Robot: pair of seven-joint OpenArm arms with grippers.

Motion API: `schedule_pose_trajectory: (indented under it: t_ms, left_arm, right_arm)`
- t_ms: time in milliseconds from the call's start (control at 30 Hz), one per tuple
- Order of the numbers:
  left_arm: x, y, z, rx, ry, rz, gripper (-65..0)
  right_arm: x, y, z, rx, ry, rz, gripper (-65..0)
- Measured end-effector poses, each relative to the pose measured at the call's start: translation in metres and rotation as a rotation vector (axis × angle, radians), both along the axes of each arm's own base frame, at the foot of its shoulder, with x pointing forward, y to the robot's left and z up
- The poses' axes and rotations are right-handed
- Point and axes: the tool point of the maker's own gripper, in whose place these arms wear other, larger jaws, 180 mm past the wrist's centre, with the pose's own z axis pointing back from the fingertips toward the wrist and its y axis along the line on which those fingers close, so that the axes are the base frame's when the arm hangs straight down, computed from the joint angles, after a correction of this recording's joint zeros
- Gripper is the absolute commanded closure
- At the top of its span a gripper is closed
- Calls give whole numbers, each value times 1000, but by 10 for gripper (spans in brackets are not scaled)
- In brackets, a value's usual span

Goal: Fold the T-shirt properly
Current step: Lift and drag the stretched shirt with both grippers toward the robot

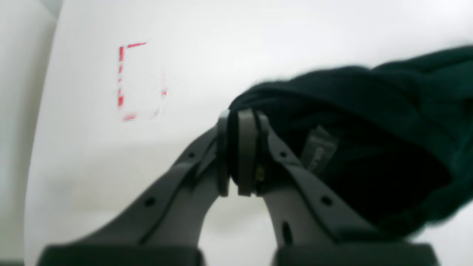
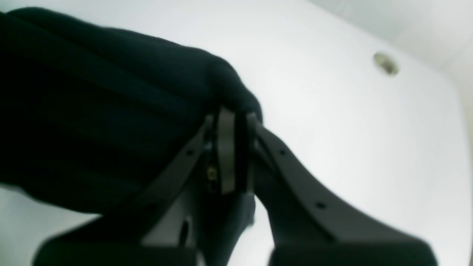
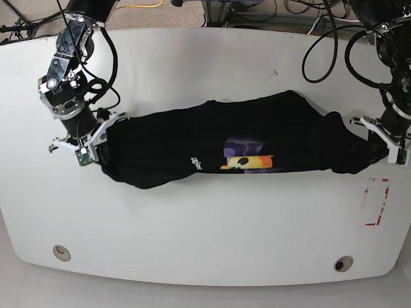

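Left gripper (image 1: 242, 155) clamped shut on one end of the T-shirt (image 3: 212, 151); right gripper (image 2: 231, 153) likewise pinching the opposite end. Shirt hangs stretched between them, long axis running gripper to gripper above the surface (image 3: 192, 244), bunched into a band. Each arm nearest its own end. Only the base view shows the print (image 3: 247, 157); wrist views show jaw contact.

One T-shirt (image 3: 225, 149), two arms, one table (image 3: 192, 231)
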Motion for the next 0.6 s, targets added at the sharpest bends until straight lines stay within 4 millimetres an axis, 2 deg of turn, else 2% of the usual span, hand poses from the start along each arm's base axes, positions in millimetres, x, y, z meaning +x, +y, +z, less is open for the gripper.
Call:
schedule_pose_trajectory:
  t_ms: [167, 433, 600]
  left_arm:
    - [-28, 1, -32, -7, 109, 16, 0]
    - [-58, 0, -57, -53, 167, 32, -1]
    - [-64, 2, -58, -52, 180, 22, -1]
  right_arm:
    - [-21, 5, -28, 19, 92, -4, -8]
    - [-25, 6, -31, 23, 102, -7, -7]
    - [-31, 7, -35, 51, 110, -26, -9]
